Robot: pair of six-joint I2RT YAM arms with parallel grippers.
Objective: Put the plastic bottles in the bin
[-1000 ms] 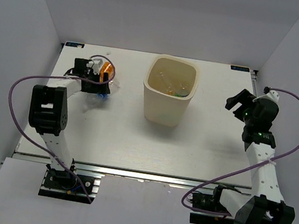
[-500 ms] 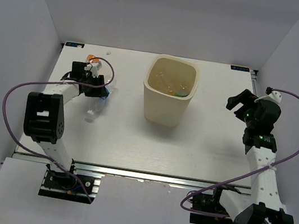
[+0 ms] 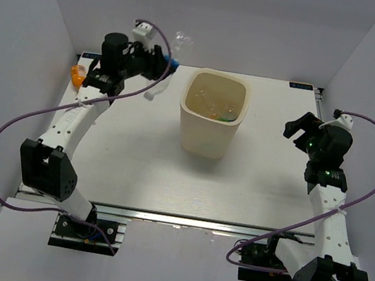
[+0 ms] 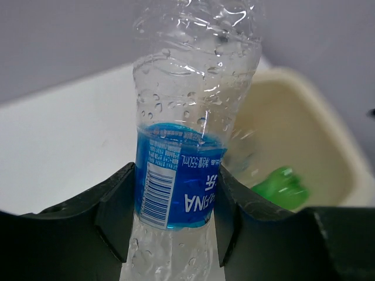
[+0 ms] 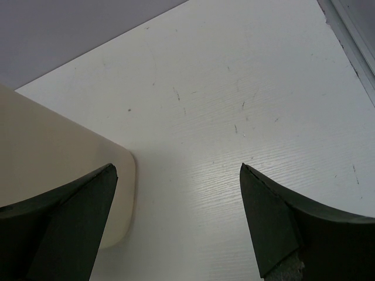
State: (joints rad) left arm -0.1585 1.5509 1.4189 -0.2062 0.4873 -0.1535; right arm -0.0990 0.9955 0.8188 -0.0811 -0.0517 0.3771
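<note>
Our left pincer (image 4: 174, 199) clamps a clear bottle (image 4: 187, 117) by its blue label; it is crumpled, beaded with droplets and sticks out past the fingertips. Just beyond the pincer, to the right, stands the cream bin (image 4: 328, 134), with a green bottle (image 4: 280, 182) inside. An orange bottle (image 3: 76, 74) lies well to the left of the pincer.
</note>
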